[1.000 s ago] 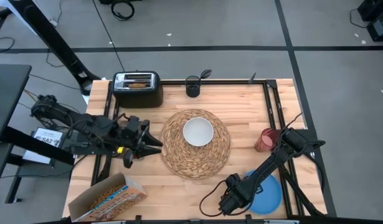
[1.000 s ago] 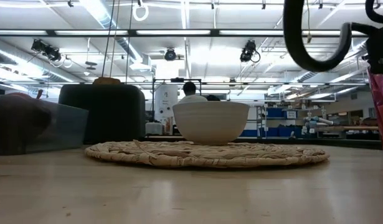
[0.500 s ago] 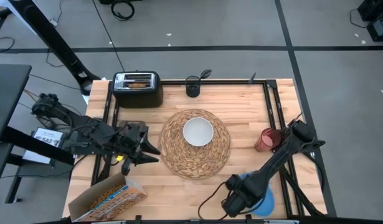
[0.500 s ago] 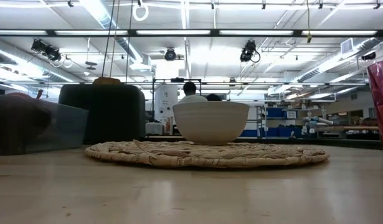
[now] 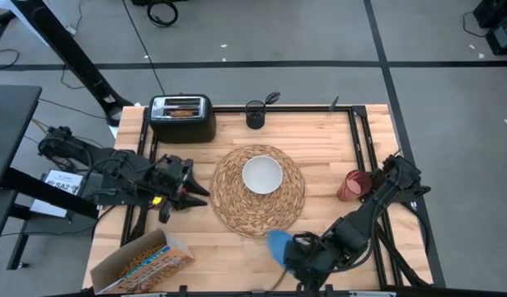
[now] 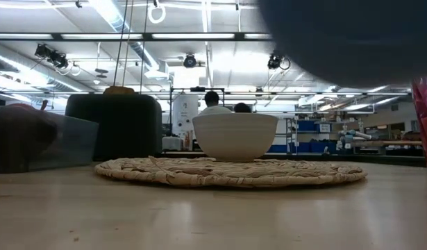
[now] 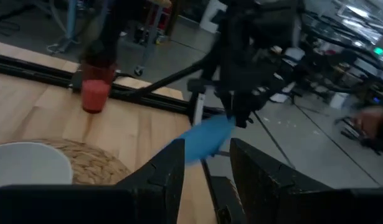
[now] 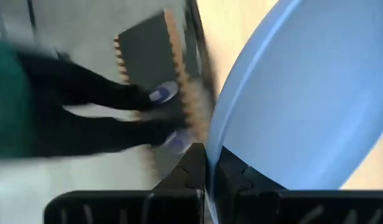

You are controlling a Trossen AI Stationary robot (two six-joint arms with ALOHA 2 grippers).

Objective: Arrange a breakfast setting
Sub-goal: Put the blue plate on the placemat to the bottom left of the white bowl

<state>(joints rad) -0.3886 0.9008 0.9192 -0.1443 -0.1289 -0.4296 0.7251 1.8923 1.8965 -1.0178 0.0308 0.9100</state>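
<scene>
Carrying the plate [image 5: 278,244] pinched by its rim in our right gripper [image 5: 296,252], we are holding it just off the mat [image 5: 237,210], bowl [image 5: 262,175] beyond; left gripper [image 5: 199,188] idling, fingers parted.

Little lettering can be read anywhere; the print on the cereal box [image 5: 144,260] is illegible.
</scene>
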